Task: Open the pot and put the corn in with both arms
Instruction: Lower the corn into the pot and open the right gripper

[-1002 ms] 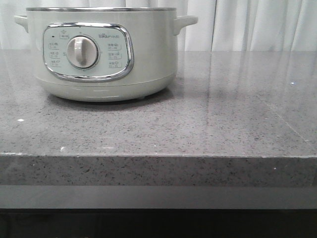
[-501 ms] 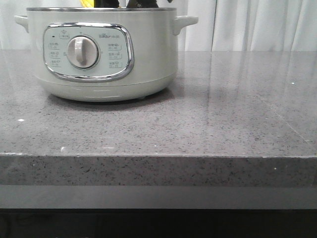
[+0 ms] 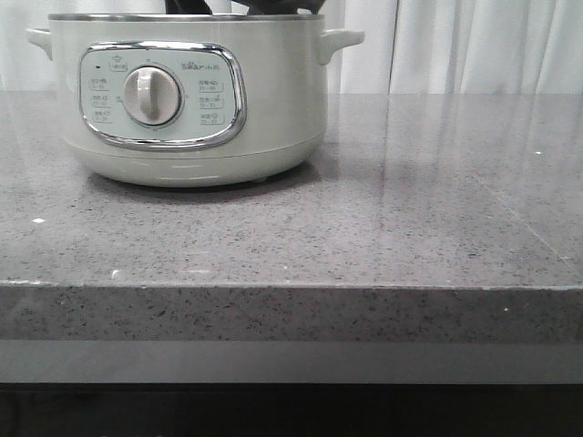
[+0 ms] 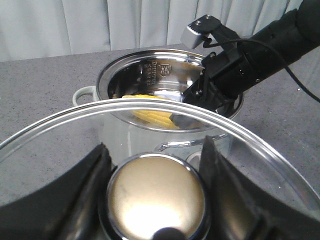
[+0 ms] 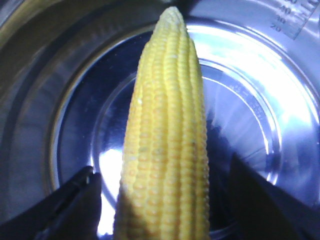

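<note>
The pot wall hides the corn from the front; its thick end runs off-frame.

Pale green pot, yellow corn, speckled grey counter

The pot is pale grey-green with a chrome-framed panel, cream dial and mirror-bright steel inside. The corn is bright yellow in neat rows of kernels. The counter is grey with dark speckles, the curtain white, the lid clear glass with a brassy knob.
</note>
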### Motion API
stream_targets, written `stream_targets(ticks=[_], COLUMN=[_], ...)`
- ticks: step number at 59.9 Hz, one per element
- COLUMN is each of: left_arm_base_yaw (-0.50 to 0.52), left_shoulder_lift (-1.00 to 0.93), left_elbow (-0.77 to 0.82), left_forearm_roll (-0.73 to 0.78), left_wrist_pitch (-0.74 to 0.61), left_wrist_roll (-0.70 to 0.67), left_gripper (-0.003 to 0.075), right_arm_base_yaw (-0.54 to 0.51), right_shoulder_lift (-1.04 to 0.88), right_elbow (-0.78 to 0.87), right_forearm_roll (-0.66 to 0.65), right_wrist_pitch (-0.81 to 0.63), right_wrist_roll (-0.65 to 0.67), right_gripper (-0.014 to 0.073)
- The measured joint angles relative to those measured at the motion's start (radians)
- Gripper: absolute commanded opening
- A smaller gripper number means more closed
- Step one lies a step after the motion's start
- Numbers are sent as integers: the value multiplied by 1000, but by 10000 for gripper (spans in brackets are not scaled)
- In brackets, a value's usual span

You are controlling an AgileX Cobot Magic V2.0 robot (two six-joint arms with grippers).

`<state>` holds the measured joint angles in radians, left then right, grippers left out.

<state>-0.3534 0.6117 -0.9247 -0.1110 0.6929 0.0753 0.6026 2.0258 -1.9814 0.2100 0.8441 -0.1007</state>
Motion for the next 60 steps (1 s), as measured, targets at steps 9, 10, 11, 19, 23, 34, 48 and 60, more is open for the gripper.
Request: stream_targets(ticks=[9,10,11,19,23,34,48,60], left_arm_base_yaw=[0,0,0,0,0,0,0,0], left_shoulder_lift=[0,0,0,0,0,0,0,0], left_elbow=[0,0,0,0,0,0,0,0], left_forearm_roll=[0,0,0,0,0,0,0,0], left_wrist_pitch=[0,0,0,0,0,0,0,0], left_wrist_roll=[0,0,0,0,0,0,0,0], left_gripper=[242,242,242,242,242,242,242,242], right_arm_base_yaw=[0,0,0,0,0,-2,-50,-60], right_shoulder_lift=[0,0,0,-12,-39,-160,-380,-601], right_elbow=[0,0,0,0,0,5,162,404], right_forearm_roll=[0,0,0,0,-2,-16,-22,-33], right_wrist_pitch=[-2,-2,-2,5,17,68,62,-29], right_wrist_roll=[-7,-7,-7,-9,-9,-9,-9,-13], right_gripper=[594,594,594,594,594,594,594,594])
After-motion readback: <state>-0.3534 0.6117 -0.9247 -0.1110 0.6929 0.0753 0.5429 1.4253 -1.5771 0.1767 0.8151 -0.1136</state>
